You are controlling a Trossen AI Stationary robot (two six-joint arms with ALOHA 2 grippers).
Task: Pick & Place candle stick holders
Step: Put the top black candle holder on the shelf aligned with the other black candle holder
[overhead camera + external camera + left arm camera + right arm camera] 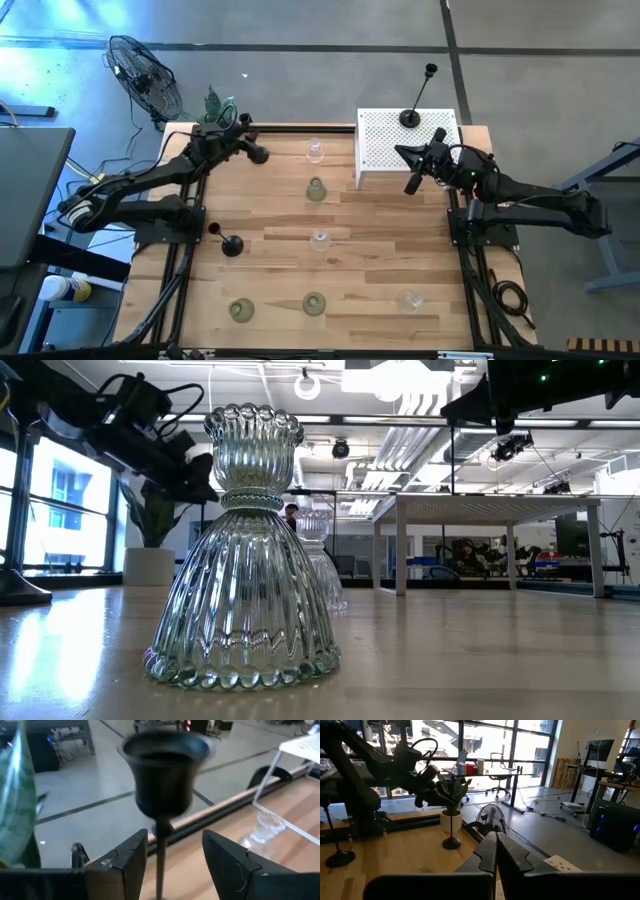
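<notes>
A black candle stick holder (165, 775) stands upright on its round base (451, 842) at the table's far left, beside the potted plant. My left gripper (175, 842) is open around its thin stem just below the cup, a finger on either side with a gap showing. My right gripper (496, 845) hangs shut and holds nothing above the table's right side, by the white box (400, 150). A second black holder (410, 118) stands on that box, and a third (232, 245) stands on the table at the left.
Clear glass holders (316, 152) (320, 240) (412, 298) and pale-green ones (316, 190) (241, 310) (314, 303) stand spread over the wooden table. The plant's white pot (451, 820) is at the far left corner. A fan (145, 75) stands on the floor beyond.
</notes>
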